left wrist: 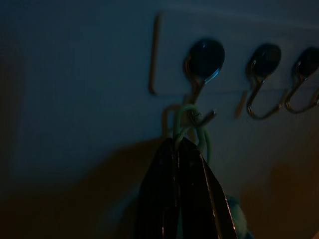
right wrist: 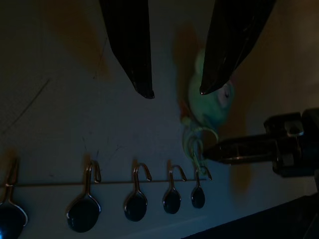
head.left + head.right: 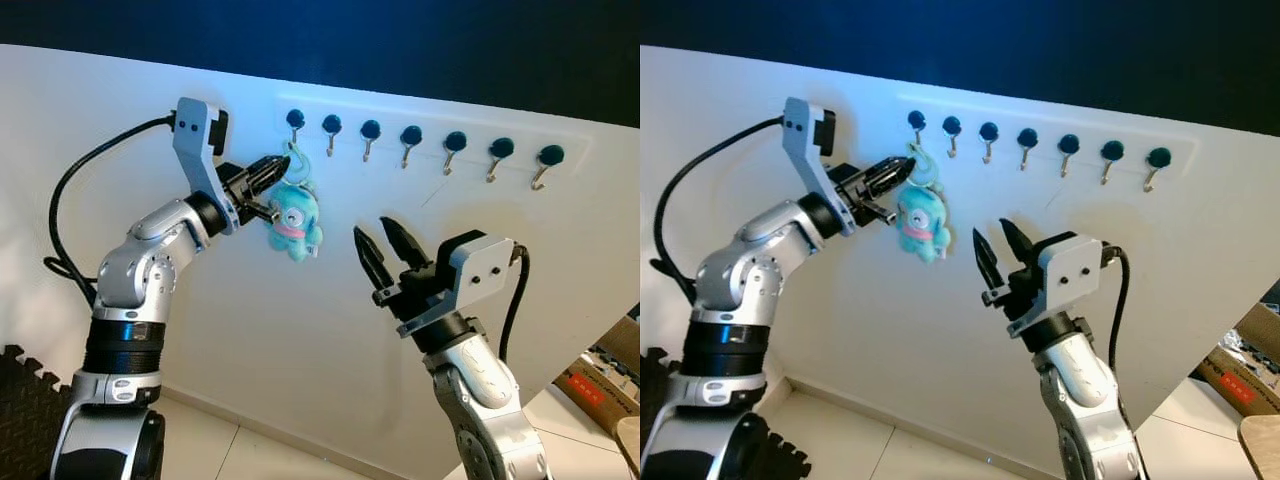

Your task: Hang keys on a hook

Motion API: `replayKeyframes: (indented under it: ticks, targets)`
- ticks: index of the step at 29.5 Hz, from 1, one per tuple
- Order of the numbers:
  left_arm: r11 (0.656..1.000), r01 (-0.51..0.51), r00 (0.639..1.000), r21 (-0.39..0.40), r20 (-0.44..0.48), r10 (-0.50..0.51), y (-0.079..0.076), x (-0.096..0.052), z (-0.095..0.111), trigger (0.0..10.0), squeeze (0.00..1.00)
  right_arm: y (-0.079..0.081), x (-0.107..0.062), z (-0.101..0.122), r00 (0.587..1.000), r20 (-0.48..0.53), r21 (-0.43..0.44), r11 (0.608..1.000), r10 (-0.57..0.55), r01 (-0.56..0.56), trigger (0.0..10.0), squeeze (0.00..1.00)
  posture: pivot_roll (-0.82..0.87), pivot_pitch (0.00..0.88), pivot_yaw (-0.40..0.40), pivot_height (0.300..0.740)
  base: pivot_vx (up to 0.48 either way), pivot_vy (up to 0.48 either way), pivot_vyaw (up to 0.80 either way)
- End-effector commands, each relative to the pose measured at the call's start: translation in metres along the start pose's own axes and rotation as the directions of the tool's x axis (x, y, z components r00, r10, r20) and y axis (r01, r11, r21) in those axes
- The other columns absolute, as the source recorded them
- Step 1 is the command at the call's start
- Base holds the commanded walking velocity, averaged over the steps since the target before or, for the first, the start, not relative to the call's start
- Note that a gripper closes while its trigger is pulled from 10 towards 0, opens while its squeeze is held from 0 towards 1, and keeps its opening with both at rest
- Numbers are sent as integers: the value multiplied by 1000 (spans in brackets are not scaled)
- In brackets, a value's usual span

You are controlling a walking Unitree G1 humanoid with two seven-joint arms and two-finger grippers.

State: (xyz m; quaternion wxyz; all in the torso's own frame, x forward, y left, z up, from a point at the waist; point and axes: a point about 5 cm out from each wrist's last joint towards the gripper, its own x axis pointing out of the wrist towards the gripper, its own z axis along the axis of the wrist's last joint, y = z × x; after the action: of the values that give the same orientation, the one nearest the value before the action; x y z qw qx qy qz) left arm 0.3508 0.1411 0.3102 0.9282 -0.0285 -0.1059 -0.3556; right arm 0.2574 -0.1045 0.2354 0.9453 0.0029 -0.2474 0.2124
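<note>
Head views are showing a brightly lit, bluish-white wall (image 3: 300,330) in sharp focus; both wrist views are appearing very dim, grainy, with orange-tinged shadows.

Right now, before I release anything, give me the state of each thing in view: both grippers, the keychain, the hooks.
Left gripper: shut on the keychain's green loop, raised at the leftmost hook.
Right gripper: open, holding nothing, raised below the hook row.
Plush keychain: dangling against the wall below the left gripper.
Green loop: at the leftmost hook's tip; whether it is fully seated cannot be told.
Leftmost hook: loop at it.
Other six hooks: bare.
</note>
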Motion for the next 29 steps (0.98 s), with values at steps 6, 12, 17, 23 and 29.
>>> replayKeyframes:
  ticks: [6,12,17,23,29]
  targets:
    - [1000,-3,997,27,-80,5,8,-10,-6,10000,0,3,-3,0,1000,-7,7,1000,2,-2,10000,0,47,131,12,740,0,0,0]
    - [999,-36,998,12,-59,36,1,-18,-22,10000,863,4,-3,0,1000,-7,9,1000,6,-6,10000,0,49,136,5,740,0,0,0]
    - [999,-49,999,-19,11,49,-5,-20,-17,10000,1000,4,-1,0,1000,-8,12,1000,19,-19,10000,0,57,137,-3,740,0,0,0]
    - [996,-37,992,-77,115,46,-9,-35,-5,10000,0,5,-1,0,1000,-9,13,1000,22,-22,10000,0,53,138,2,740,0,0,0]
    - [988,-16,992,-152,119,34,-24,-65,-23,10000,0,5,-5,-3,1000,-23,12,1000,18,-18,10000,0,61,143,-1,740,0,0,0]
